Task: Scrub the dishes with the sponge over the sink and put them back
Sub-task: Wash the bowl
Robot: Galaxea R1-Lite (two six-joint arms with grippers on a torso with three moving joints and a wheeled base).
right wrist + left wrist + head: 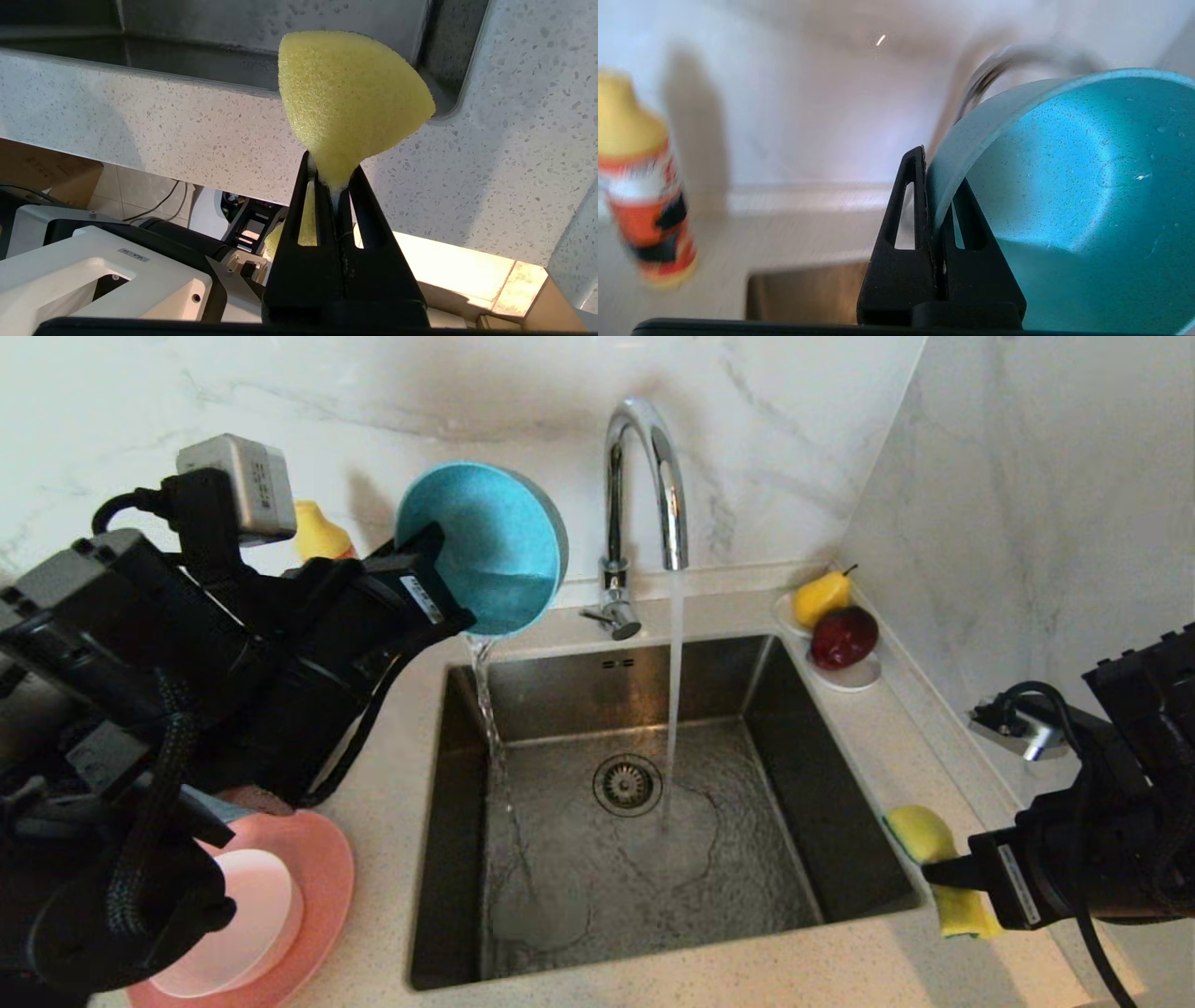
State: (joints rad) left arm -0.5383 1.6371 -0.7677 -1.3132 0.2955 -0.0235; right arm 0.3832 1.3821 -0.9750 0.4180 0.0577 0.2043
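The step in hand appears to be rinsing: the left gripper (439,593) is holding the teal bowl (495,546) by its rim, jaws clamped on either side of the wall, as the left wrist view shows. The bowl is tipped steeply above the far-left corner of the sink (845,859), and a thin stream of water is pouring from its lower edge into the basin. The tap (644,476) is running separately, its stream landing just right of the drain (626,785).

The right gripper (943,873) is pinching the sponge (920,831) tightly, jaws closed on its middle so the yellow foam is bulging out on both sides. It is hovering at the near-right rim of the sink, well apart from the bowl.

In judgement, the next move calls for draining the bowl fully, then either bringing it to the sponge for scrubbing or carrying it back to the stack. The salmon-pink plate (322,859) is lying on the countertop (392,728) at the near left, with the pale pink-white bowl (252,905) resting on it.

The countertop is pale speckled stone; marble-look walls are rising behind and to the right. A yellow bottle (322,532) is standing far left, and a small dish of fruit (840,635) is sitting in the far-right corner.
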